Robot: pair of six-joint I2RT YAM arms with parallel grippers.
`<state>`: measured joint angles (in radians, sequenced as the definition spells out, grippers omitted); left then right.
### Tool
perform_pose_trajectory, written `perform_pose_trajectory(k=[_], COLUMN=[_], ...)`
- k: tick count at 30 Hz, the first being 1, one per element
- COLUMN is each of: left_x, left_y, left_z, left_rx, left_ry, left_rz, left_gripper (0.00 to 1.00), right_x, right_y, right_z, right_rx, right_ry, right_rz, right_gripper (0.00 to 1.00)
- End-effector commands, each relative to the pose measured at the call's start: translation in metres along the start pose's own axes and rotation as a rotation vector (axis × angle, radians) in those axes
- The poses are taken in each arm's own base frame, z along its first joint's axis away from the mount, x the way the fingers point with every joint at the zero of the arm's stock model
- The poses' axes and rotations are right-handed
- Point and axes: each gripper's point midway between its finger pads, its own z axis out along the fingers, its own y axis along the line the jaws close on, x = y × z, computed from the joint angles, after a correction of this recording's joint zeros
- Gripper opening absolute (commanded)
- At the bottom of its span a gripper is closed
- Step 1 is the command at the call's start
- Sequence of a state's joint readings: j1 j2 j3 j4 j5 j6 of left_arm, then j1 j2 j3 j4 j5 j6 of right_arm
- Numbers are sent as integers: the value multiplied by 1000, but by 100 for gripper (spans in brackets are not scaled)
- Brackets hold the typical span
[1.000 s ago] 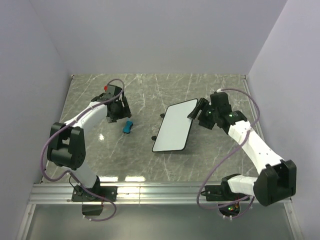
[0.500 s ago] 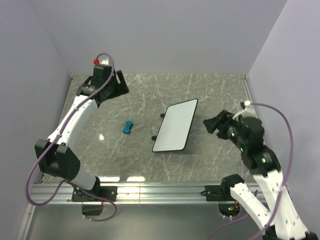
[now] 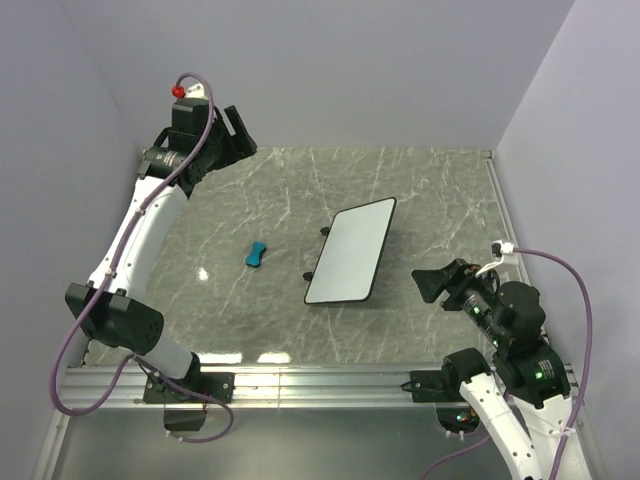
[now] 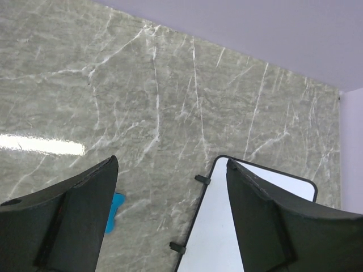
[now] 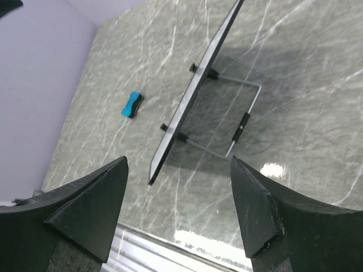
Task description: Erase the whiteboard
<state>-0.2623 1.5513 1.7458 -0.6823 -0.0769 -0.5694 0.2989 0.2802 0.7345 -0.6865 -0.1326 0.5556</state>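
Observation:
The whiteboard (image 3: pixel 350 250) stands tilted on its wire stand in the middle of the marble table, its face blank white. It appears partly behind my right finger in the left wrist view (image 4: pixel 218 221) and edge-on in the right wrist view (image 5: pixel 185 116). A small blue eraser (image 3: pixel 257 254) (image 4: pixel 117 207) (image 5: pixel 131 105) lies on the table to the board's left. My left gripper (image 3: pixel 238 140) (image 4: pixel 171 160) hangs open high over the back left corner, holding nothing. My right gripper (image 3: pixel 432 285) (image 5: pixel 179 160) is open and empty, raised near the board's front right.
Lavender walls close in the table on the left, back and right. An aluminium rail (image 3: pixel 320 385) runs along the near edge where both arm bases sit. The board's wire stand (image 5: pixel 244 119) juts out behind it toward the right.
Both arms drew away from the table: the left rose from beside the eraser to the back left corner, the right pulled back from the board's right edge toward the near right. Board and eraser stayed put.

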Motion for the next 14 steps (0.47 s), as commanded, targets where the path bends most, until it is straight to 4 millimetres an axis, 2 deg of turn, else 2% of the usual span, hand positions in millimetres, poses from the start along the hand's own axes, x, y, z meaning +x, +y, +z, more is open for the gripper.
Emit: perform_pose_trajectory(k=[1,4,9,10,14], left_x=[-22,-23,-3,-7,-5], left_y=[-9,-6,2,0,12], left_z=[-24,-34,-41,-52,-62], left_rx=[21,2,-2,14,-24], left_ry=[-66,-68,-10,-36,-51], left_rz=[-53,-69,-46,-42,-20], left_gripper=[82,82,80,80,83], right_x=[6,10,13,14,9], right_y=[6,6,9,10,15], right_z=[0,0,3,3,4], right_rx=[-36,-44,-65,-74,-88], right_ry=[30,40,61,67,70], right_rz=[0,-4,-12,-14,-28], right_gripper=[80,80,80,80,80])
